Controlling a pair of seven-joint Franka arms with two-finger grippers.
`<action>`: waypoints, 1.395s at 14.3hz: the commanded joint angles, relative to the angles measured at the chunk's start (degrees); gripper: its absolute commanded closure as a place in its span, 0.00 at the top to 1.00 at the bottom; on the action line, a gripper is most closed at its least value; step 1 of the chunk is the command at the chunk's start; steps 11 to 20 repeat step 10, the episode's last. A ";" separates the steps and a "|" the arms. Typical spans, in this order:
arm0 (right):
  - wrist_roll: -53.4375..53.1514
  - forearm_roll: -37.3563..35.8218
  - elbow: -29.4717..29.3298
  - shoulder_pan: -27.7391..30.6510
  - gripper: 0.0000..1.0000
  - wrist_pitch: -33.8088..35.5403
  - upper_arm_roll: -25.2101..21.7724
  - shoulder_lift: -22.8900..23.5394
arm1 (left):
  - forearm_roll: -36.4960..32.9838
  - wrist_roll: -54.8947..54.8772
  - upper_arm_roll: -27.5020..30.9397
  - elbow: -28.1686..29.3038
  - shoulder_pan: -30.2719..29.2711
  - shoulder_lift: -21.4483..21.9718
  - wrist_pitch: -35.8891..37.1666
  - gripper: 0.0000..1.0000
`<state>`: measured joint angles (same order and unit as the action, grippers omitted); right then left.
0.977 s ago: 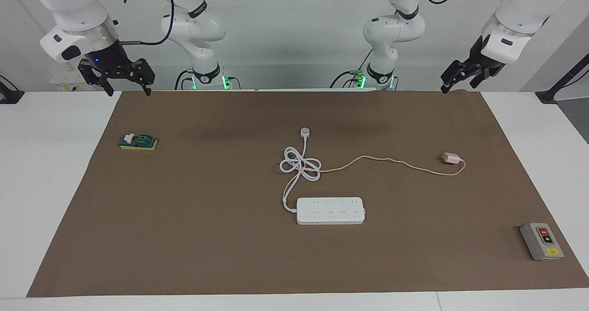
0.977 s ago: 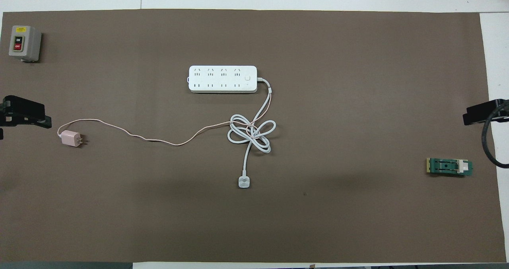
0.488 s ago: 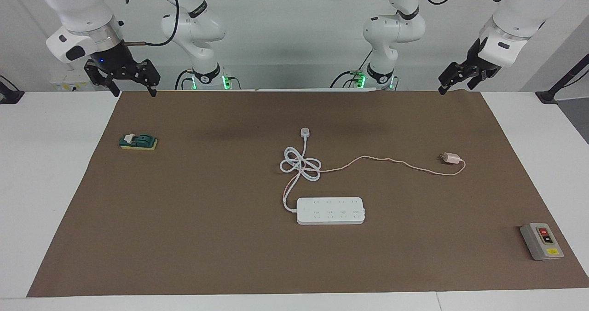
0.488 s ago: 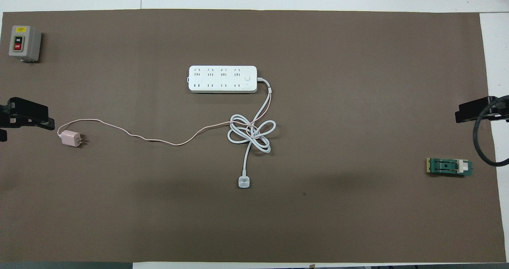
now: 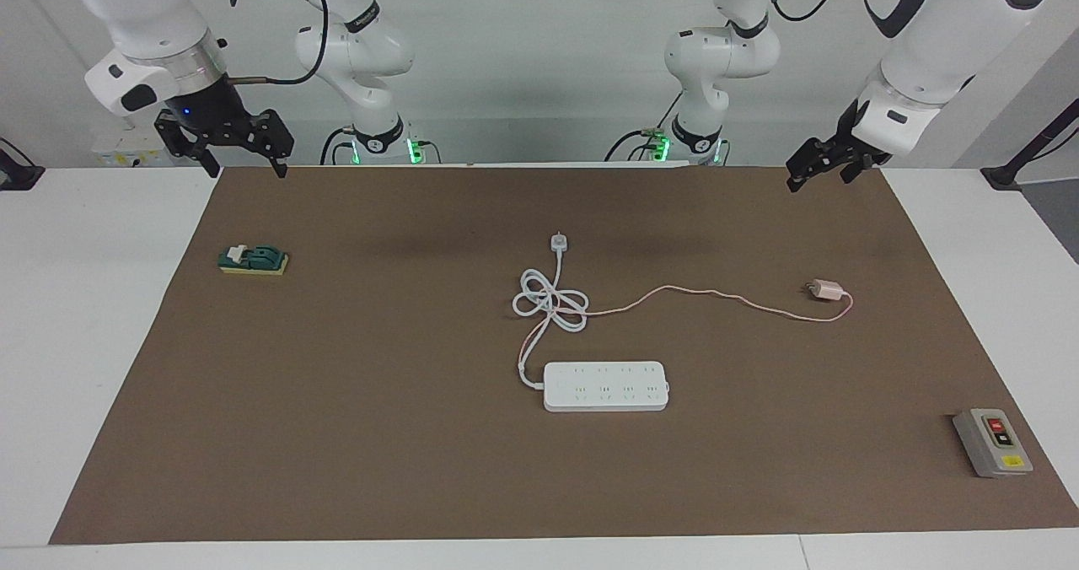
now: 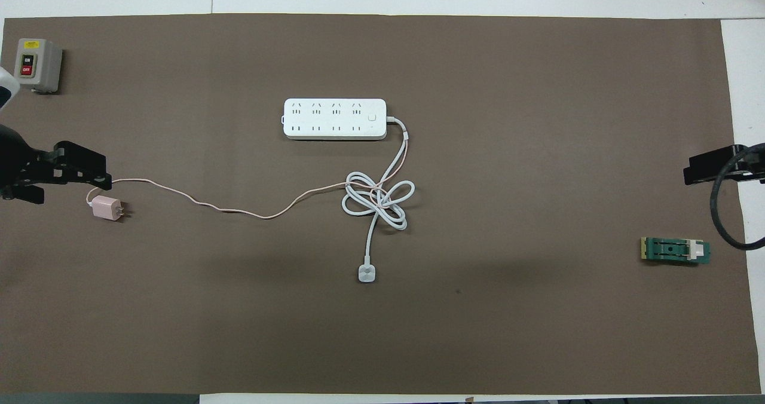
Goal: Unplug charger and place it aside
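Across the table from the robots, you see the charger [image 5: 829, 291] lying unplugged on the brown mat [image 5: 337, 435] toward the left arm's end, its prongs pointing toward the middle of the table. Its thin pink cable [image 5: 700, 293] trails from it to the looped white cord [image 5: 550, 302], then on to the cord end of the power strip [image 5: 606, 385], which lies farther from the robots than the loops. The left gripper [image 5: 822, 168] hangs in the air over the mat's edge at the robots' end, touching nothing; its jaws are wide apart. The right gripper [image 5: 238, 162] hangs over the mat's corner at the right arm's end, jaws clearly apart and empty. A green switch [image 5: 253, 259] sits on the mat below it, and a grey button box [image 5: 993, 442] sits at the left arm's end, farther from the robots than the charger.

From above, you see the charger [image 6: 106, 207] lying flat with its cable [image 6: 239, 210] snaking to the cord loops [image 6: 379, 201]. The left gripper [image 6: 77, 171] shows just beside the charger, though the facing view puts it high above the mat. Only a dark tip of the right gripper [image 6: 711, 168] shows at the edge. A small white plug [image 6: 367, 272] lies nearer to the robots than the loops.
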<state>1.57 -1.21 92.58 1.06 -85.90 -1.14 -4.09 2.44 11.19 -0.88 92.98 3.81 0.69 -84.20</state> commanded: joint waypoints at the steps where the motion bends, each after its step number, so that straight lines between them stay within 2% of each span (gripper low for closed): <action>1: -0.87 1.04 1.90 0.17 1.00 -1.20 0.18 -1.44 | -1.30 0.32 0.79 0.88 1.99 0.10 -1.76 1.00; 6: -0.87 0.95 1.90 0.17 1.00 -1.20 0.27 -1.44 | -1.38 -8.72 0.79 2.46 1.29 1.67 -3.25 1.00; 20: -0.87 0.95 1.90 0.17 1.00 -1.20 0.27 -1.44 | -1.30 -10.66 1.14 2.47 1.11 1.86 -2.99 1.00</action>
